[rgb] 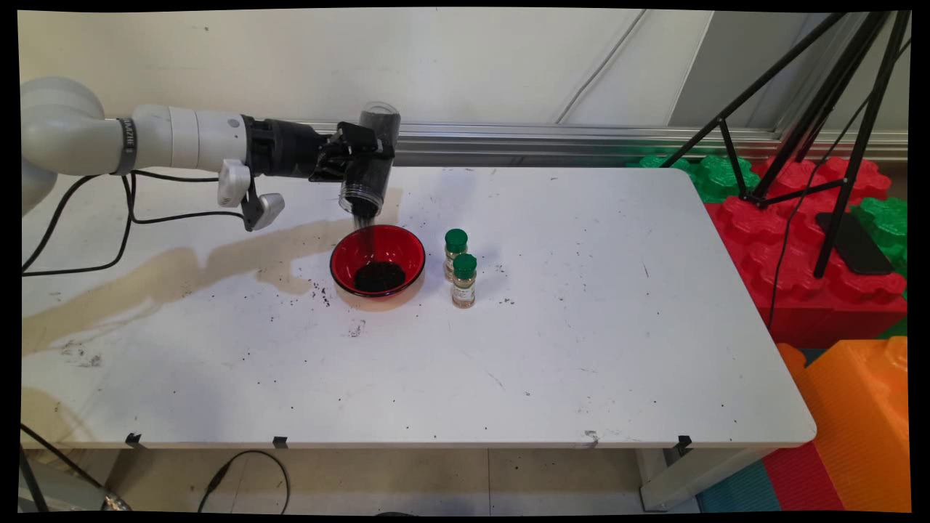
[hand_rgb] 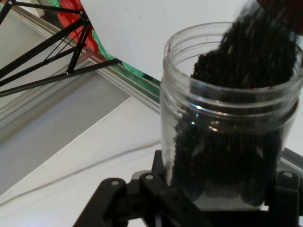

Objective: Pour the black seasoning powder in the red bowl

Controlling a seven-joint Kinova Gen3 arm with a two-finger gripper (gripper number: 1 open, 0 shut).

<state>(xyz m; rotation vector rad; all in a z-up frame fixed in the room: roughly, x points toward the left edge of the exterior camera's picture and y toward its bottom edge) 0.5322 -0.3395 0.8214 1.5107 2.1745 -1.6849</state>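
Observation:
My gripper [rgb: 361, 161] is shut on a clear plastic jar [rgb: 370, 161] of dark grains, held mouth down above the table. Dark grains stream from the jar's mouth into a red bowl [rgb: 378, 256] just below, where a dark heap [rgb: 379, 276] lies. In the hand view the jar [hand_rgb: 227, 127] fills the right side, with grains sliding out past its rim. Two small spice bottles with green caps [rgb: 460, 267] stand just right of the bowl.
Spilled dark specks and the arm's brownish shadow lie on the white table [rgb: 581, 349] left of the bowl. A black tripod [rgb: 821, 131] stands over red, green and orange foam blocks [rgb: 814, 240] off the table's right side. Black cables [rgb: 109, 218] hang under the arm.

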